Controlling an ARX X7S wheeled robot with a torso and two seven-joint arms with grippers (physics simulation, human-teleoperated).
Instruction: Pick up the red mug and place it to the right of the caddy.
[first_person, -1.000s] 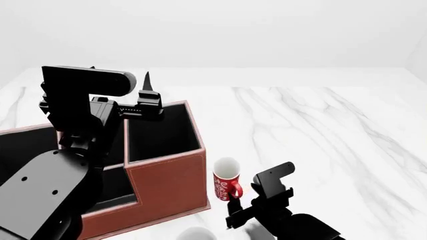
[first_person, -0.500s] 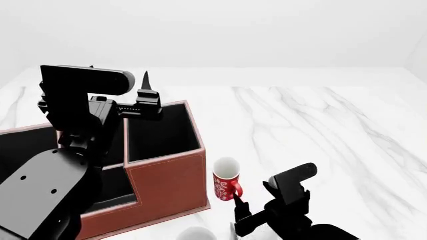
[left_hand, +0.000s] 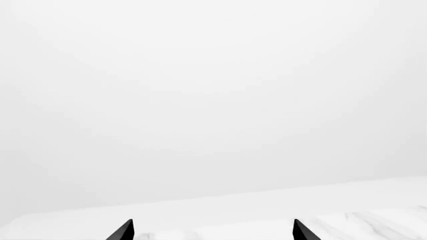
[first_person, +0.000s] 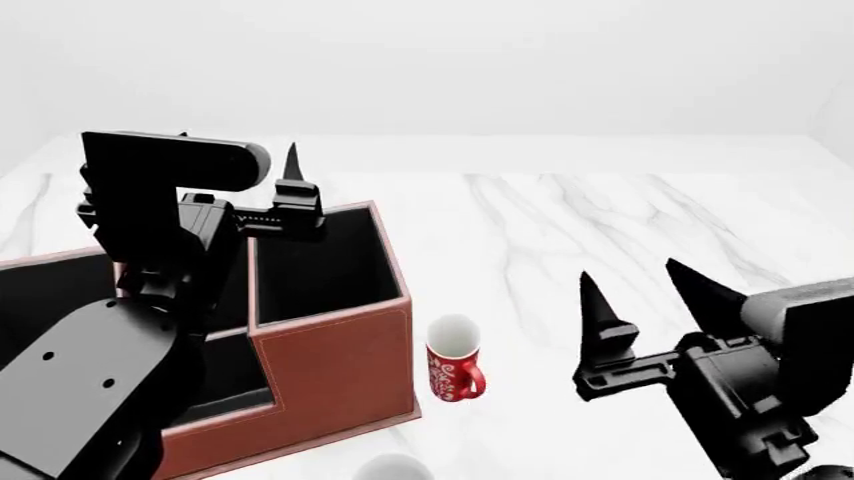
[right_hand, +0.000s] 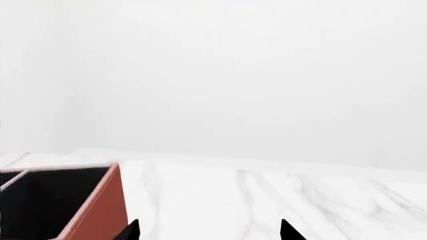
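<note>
The left tool (first_person: 291, 185) hangs idle over the caddy (first_person: 334, 375), its tips apart and holding nothing. The red mug (first_person: 455, 362) stands upright on the worktop (first_person: 601, 230), just right of the caddy's near corner. Further right, the right tool (first_person: 647, 300) hovers empty, tips apart, apparently clear of the mug.

Table (first_person: 627, 220): white marble look w/ grey veins, smooth, slight sheen. Caddy (first_person: 340, 365): reddish-brown leather look, matt, pale stitching at edges; compartments lined matt black. Red mug (first_person: 454, 368): smooth ceramic look, white swirl print, white inside. Both grippers' fingers (first_person: 597, 310): matt black plastic look.
</note>
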